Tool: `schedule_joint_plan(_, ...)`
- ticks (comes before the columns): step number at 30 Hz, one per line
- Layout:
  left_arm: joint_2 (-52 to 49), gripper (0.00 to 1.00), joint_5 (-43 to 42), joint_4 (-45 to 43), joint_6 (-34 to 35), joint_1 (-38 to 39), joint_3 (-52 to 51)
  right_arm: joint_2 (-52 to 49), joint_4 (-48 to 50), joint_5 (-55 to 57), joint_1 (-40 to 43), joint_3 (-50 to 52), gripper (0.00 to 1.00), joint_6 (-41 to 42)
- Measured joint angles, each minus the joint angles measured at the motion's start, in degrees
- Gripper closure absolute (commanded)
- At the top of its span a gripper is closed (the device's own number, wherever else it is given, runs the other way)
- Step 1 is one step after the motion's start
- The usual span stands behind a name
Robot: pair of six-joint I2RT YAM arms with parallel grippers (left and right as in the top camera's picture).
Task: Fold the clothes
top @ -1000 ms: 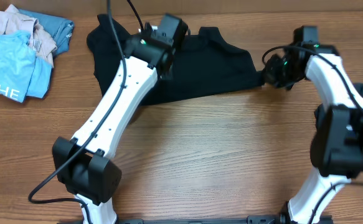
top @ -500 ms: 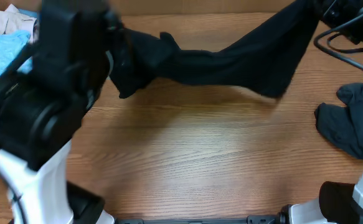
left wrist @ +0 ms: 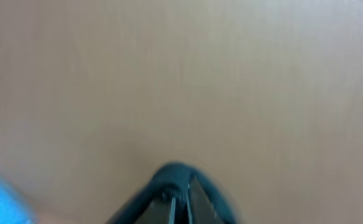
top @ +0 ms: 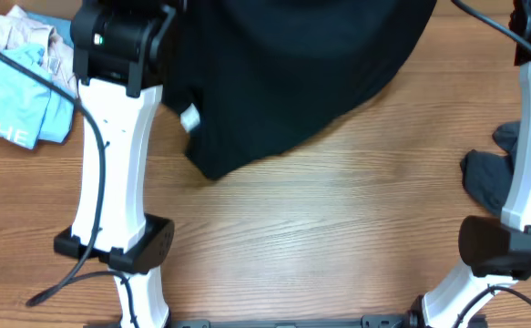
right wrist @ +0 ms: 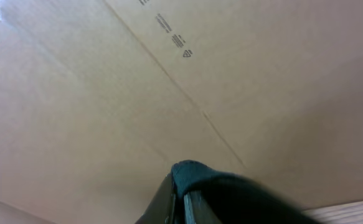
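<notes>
A black garment (top: pixel 292 82) hangs spread in the air between my two arms, close under the overhead camera, with its lower edge over the wooden table (top: pixel 320 246). A white tag (top: pixel 189 118) shows near its left side. In the blurred left wrist view my left gripper (left wrist: pixel 181 198) is shut on a fold of the dark cloth (left wrist: pixel 175 174). In the right wrist view my right gripper (right wrist: pixel 180 196) is shut on another bunched edge of the cloth (right wrist: pixel 249 196). In the overhead view both grippers are hidden behind the cloth or out of view.
A pile of clothes lies at the table's back left, with a light blue printed shirt (top: pixel 15 105) on top. A dark grey garment (top: pixel 493 173) lies crumpled at the right edge. A cardboard surface (right wrist: pixel 169 74) fills the right wrist view.
The black garment lay flat on the table one second ago. Both arms have lifted it by its edges, and it now hangs higher and wider, near the camera.
</notes>
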State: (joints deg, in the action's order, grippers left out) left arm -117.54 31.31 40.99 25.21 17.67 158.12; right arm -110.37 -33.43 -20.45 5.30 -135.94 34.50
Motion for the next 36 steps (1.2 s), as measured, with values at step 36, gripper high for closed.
schedule_joint_plan(36,-12.68,0.96,-1.95,-2.64,-12.85,-9.29,-0.07,-12.28,6.64,0.72,1.55,-0.63,0.96,2.03)
